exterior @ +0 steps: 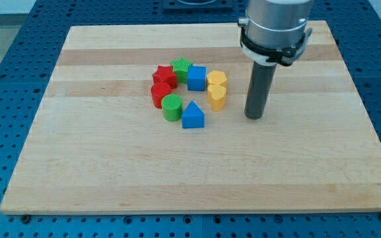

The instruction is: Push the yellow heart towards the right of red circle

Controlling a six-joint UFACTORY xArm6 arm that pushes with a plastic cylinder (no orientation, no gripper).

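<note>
Nearest the view's bottom within the cluster: blue triangle block (pixel 192 116) and green cylinder (pixel 172 107), side by side. Just above those, red circle (pixel 159 94) at the cluster's left edge and yellow heart (pixel 217 96) at its right edge, with an open gap of bare board between the two. Further up: red star (pixel 165 76), green star (pixel 181 68), blue cube (pixel 196 77) and a second yellow block (pixel 216 79), shape not clear, touching the heart from above. All on the wooden board (pixel 111 172). My tip (pixel 254 116) down on the board to the view's right of the heart, near but apart, holding nothing, with no jaws to open or close. Key relation: heart lying to the view's left of the tip, red circle further left on almost the same line, so a leftward push looks likely to carry the heart into that gap. Risk, by judgement: dragging the neighbouring yellow block along
</note>
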